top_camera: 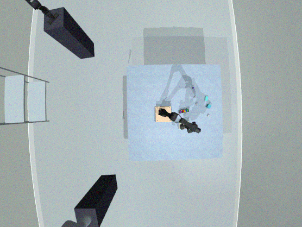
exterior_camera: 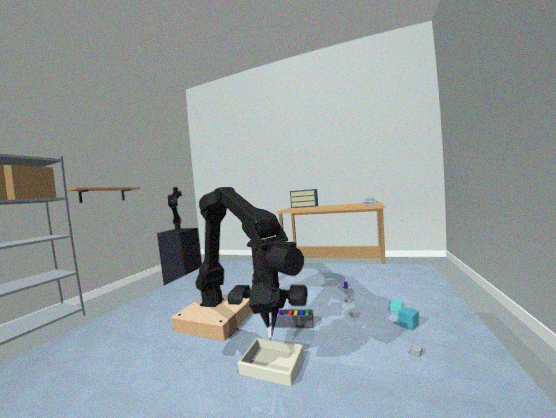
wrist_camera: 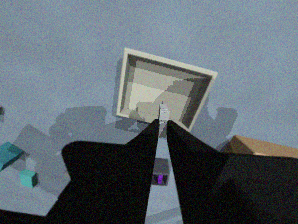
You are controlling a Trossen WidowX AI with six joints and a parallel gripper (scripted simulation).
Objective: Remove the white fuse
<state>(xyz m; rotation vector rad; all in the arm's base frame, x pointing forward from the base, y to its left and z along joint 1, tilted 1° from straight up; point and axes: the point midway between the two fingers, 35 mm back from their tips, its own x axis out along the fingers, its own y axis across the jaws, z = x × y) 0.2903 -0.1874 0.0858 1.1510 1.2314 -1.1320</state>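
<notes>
Gripper clenched on white fuse, fuse upright, long axis vertical, small pale stub poking from fingertips. Tray dead ahead at 12 o'clock in wrist view, near rim just under fuse. You need short push forward, then down. Fuse block well clear behind.

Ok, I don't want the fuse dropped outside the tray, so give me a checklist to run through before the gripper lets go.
1. White fuse pinched in the gripper: ok.
2. Fuse clear of the fuse block: ok, the block sits behind and apart in the exterior view.
3. Fuse over the tray, inside its walls: cannot tell; the wrist view puts it near the tray's near wall.
4. Fuse low enough to release: cannot tell; it looks just above the rim.
5. Tray free of other objects: ok, only shadow inside.
</notes>
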